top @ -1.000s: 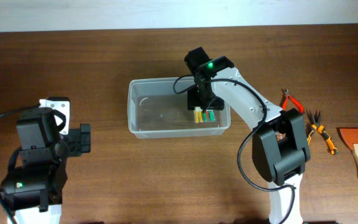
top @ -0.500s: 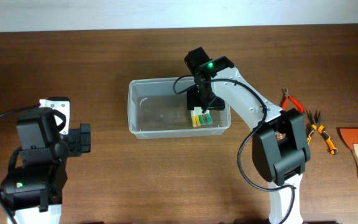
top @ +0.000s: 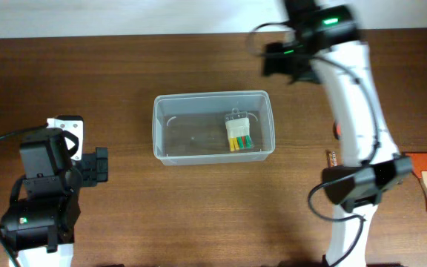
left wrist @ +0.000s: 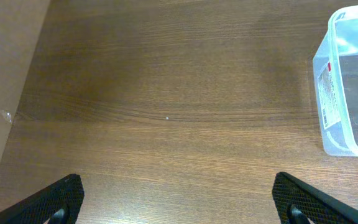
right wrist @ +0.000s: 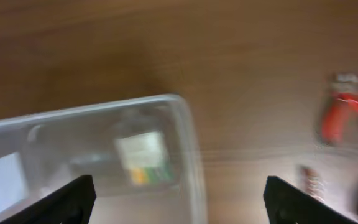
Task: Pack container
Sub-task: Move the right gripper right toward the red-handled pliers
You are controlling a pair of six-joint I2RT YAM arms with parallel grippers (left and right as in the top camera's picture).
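- The container [top: 213, 127] stood on the table [top: 124, 74], a coloured pack [top: 238, 137] inside its right end.
- Right gripper [right wrist: 182, 208] hung raised near the container's far right corner, fingers wide, empty.
- Left gripper [left wrist: 179, 208] sat well left of the container, fingers wide, empty.

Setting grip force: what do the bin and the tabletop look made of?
The container looks like clear, slightly frosted plastic: the table shows through its walls and its rim catches light. The table looks like dark wood or wood-look laminate, matte, with visible grain; which one is unclear.
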